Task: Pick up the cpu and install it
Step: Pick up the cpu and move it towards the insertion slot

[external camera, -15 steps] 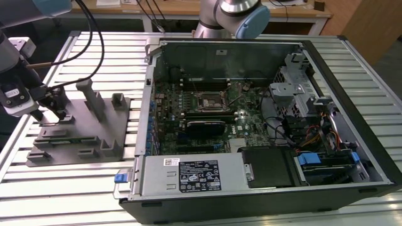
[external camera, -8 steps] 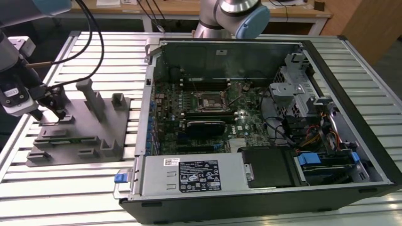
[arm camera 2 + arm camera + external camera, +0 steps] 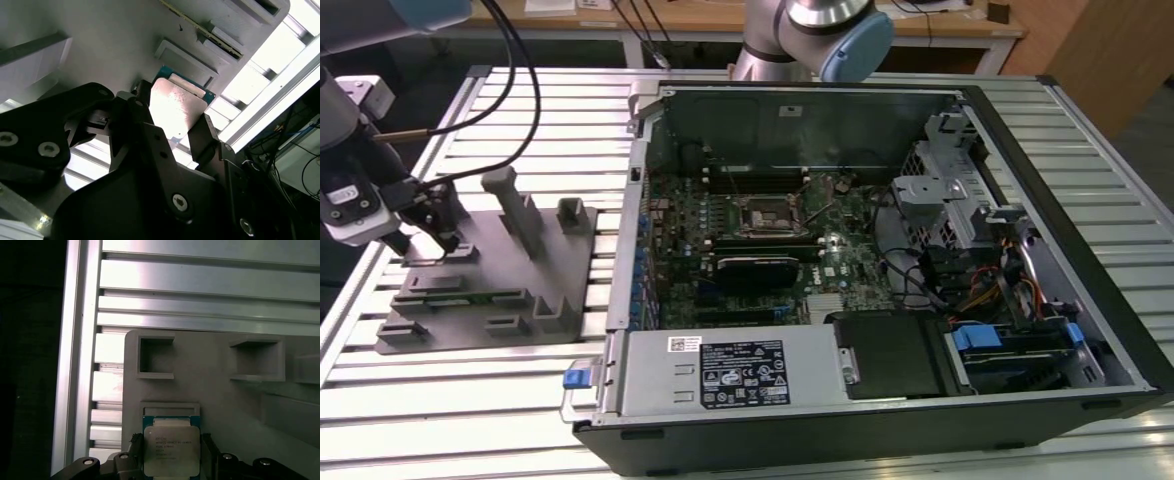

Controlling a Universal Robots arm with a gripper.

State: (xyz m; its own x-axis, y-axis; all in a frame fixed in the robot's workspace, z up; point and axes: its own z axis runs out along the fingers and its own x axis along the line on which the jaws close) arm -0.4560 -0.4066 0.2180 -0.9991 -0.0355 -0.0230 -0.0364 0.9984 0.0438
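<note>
The arm (image 3: 354,150) reaches in from the exterior view's left, its wrist turned downward so the gripper (image 3: 430,245) points straight down at the grey moulded tray (image 3: 480,245), at the tray's end farthest from the open computer case (image 3: 1014,130). Tray and case both sit on the slatted aluminium table (image 3: 480,400), well apart from the arm's tip on the case side. In both wrist views the cpu (image 3: 171,450) lies flat between the black fingers (image 3: 204,137), silvery top facing the cameras, over a shallow square pocket of the tray. The fingers are drawn in narrow against its two opposite edges, clamping it. Whether it is raised off the pocket cannot be told. The black socket (image 3: 767,213) on the motherboard stands bare
</note>
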